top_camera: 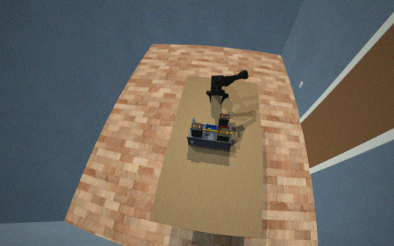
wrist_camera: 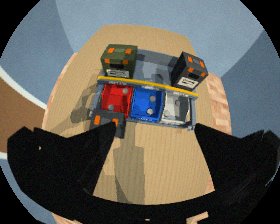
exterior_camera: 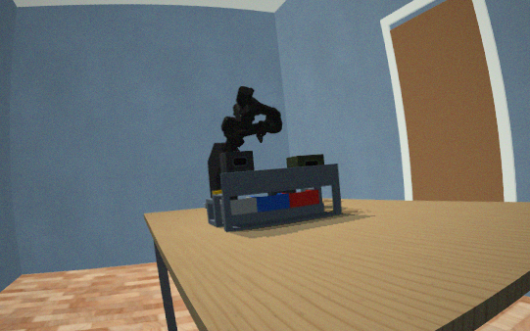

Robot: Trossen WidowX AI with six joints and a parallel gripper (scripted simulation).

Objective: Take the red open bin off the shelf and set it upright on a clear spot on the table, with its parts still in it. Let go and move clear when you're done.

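Counting from where I stand: one arm point(exterior_camera: 245, 124), one gripper point(wrist_camera: 153, 137), one grey shelf point(exterior_camera: 279, 180), three open bins on its lower level, two closed boxes on top. Gripper fingers spread fully wide, nothing between them, hanging above the table point(exterior_camera: 387, 264) on the arm's side of the shelf, well apart from it and angled down toward the bins. Bins sit in one row under a yellow bar point(wrist_camera: 151, 86): red open bin point(wrist_camera: 115, 100), blue bin point(wrist_camera: 147, 103), grey bin point(wrist_camera: 175, 108), each touching its neighbour. Red bin is at one end of the row, upright on the shelf, just beside a shelf post. There is something inside it, too small to count or identify from the wrist view. From the exterior side the same three show as coloured faces: grey point(exterior_camera: 243, 206), blue point(exterior_camera: 272, 202), red point(exterior_camera: 304, 198). Top level: one olive box point(wrist_camera: 119, 60) above the red bin's end, one dark box point(wrist_camera: 191, 68) above the grey bin's end, both with orange markings. Shelf stands on the table between the arm's base and the long bare stretch of wood. One door point(exterior_camera: 448, 103) in the right wall.
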